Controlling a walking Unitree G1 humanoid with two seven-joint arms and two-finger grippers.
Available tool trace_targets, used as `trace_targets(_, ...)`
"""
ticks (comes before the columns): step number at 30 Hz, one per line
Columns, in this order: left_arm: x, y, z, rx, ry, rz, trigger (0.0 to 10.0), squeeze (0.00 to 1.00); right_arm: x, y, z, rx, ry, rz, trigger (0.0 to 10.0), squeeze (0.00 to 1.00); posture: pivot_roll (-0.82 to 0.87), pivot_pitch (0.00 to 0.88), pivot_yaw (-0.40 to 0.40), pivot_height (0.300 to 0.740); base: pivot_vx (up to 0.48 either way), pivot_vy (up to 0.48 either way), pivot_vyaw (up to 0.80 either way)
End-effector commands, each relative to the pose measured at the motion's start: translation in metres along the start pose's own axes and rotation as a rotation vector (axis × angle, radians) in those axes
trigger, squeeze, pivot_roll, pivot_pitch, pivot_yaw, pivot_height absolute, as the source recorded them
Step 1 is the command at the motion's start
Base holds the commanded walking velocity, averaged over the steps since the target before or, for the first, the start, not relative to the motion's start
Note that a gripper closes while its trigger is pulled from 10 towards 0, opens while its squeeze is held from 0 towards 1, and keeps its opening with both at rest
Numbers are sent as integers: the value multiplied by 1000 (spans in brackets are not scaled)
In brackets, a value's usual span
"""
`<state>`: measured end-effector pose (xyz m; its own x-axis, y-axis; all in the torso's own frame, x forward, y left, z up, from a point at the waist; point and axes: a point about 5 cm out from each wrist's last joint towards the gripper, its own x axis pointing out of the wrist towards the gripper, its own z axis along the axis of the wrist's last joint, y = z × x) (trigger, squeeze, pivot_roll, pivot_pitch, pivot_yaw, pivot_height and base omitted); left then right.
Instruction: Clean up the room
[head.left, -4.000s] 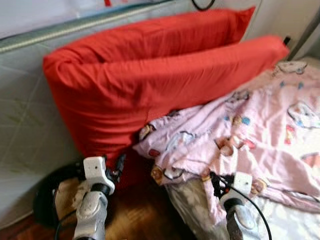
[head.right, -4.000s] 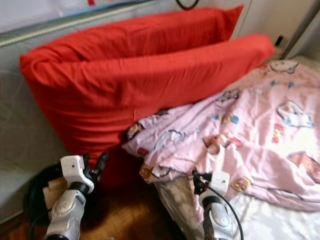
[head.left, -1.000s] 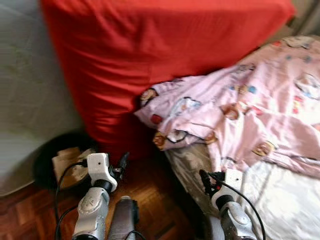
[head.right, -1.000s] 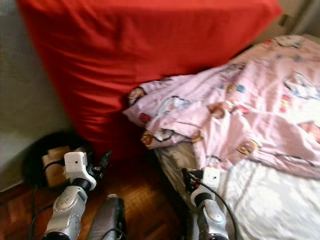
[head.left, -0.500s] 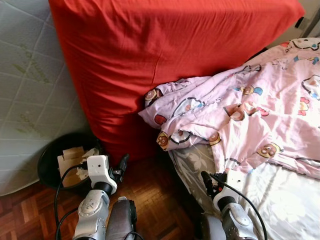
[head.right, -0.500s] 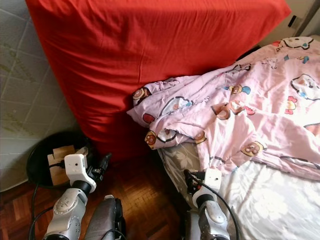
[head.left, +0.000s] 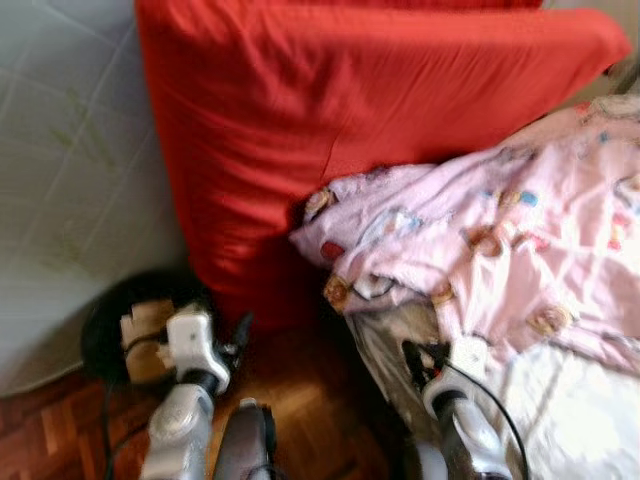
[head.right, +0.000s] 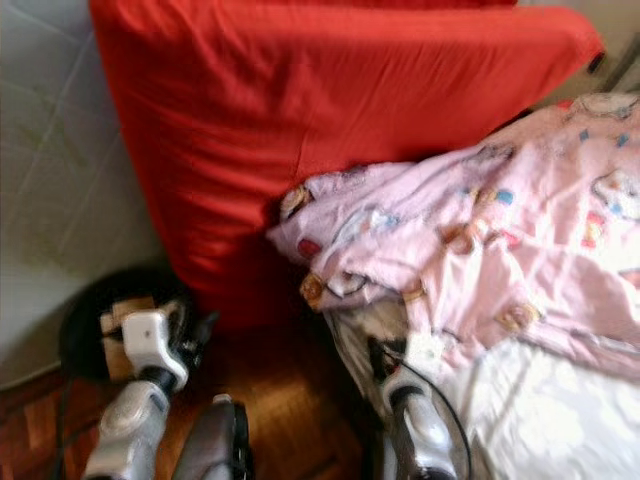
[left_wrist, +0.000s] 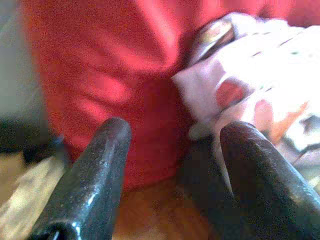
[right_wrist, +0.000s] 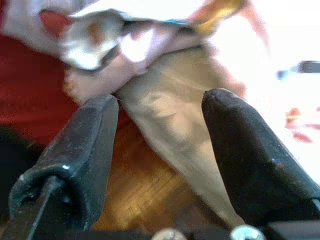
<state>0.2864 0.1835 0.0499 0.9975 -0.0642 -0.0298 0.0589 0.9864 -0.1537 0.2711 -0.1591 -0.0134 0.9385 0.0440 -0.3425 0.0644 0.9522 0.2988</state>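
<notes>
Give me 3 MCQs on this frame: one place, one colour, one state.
1. Where is the bin?
A. on the bed
B. on the floor, left of the red cushion
C. under the quilt

2. What colour is the cushion?
A. red
B. blue
C. green

3. What state is the left end effector in?
A. shut on the quilt
B. shut, empty
C. open, empty

Key: 1 B, it sits on the wood floor beside the cushion; 2 A, plainly red; 3 C, its fingers stand apart with nothing between.
</notes>
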Motion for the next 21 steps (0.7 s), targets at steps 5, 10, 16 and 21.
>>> trace_targets(5, -5, -2, -6, -10, 21, -7, 10000, 0, -3, -7, -4, 6, 6, -65, 10000, 0, 39, 187, -20, 623, 58, 0, 0)
trace_targets(10, -5, -2, -6, -11, 22, -8, 10000, 0, -4, -16, -4, -9, 28, -141, 10000, 0, 42, 189, -20, 623, 0, 0, 0)
trace_targets(16, -7, -2, -7, -11, 24, -11, 10000, 0, -3, -27, -2, -10, 56, -210, 10000, 0, 48, 206, -14, 623, 0, 0, 0)
trace_targets(21, -8, -1, -6, -7, 27, -17, 10000, 0, -1, -29, 2, -8, 64, -212, 10000, 1000, 54, 225, -4, 623, 0, 0, 0)
